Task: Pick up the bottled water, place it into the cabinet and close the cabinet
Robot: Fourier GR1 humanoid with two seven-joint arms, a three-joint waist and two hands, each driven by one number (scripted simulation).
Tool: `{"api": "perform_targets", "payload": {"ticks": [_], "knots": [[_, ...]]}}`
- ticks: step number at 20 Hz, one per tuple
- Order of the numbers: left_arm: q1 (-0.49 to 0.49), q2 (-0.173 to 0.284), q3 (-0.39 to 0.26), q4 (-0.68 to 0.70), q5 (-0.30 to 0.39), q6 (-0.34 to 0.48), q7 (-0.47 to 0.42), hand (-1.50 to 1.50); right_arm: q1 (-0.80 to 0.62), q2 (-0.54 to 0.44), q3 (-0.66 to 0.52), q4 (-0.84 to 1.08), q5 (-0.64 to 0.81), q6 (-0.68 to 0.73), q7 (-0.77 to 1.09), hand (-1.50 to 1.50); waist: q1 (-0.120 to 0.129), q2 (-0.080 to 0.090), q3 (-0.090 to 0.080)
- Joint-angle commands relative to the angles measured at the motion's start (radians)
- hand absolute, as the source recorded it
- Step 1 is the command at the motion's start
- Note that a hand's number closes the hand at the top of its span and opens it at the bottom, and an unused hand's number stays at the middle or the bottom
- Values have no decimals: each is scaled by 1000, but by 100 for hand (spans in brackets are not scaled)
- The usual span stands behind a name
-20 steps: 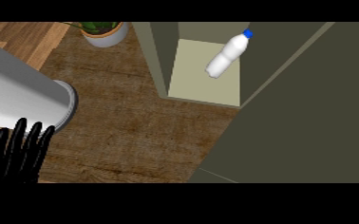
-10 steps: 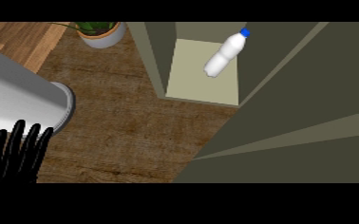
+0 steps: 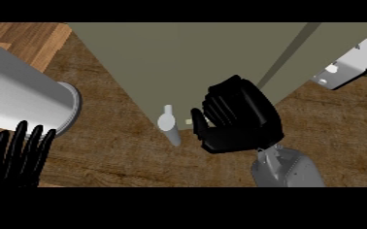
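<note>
Door nearly shut, bottle out of sight

Nearest, the left hand [image 3: 25,153] rested at the left edge, fingers straight and holding nothing. Beyond it, the right hand [image 3: 235,116] was curled against the cabinet door [image 3: 186,63], just right of the handle [image 3: 169,126]. The bottled water, presumably inside the cabinet, did not show; only closing seemed left.

Dark wood-grain counter top [image 3: 122,160], paler wooden strip [image 3: 28,36] upper-left.

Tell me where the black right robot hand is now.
In the head view, the black right robot hand is right of centre, against the grey-green cabinet door, beside its pale handle.
</note>
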Motion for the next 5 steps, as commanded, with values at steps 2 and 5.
{"api": "perform_targets", "payload": {"ticks": [2,5], "knots": [[9,-5,0,24,1,-17,-3,-150,-306,9,-75,303,-66,-122,-47,150,-9,-6,2],[1,-19,3,8,1,10,10,-150,-459,9,-89,479,-123,-129,-87,150,-26,-11,3]]}}
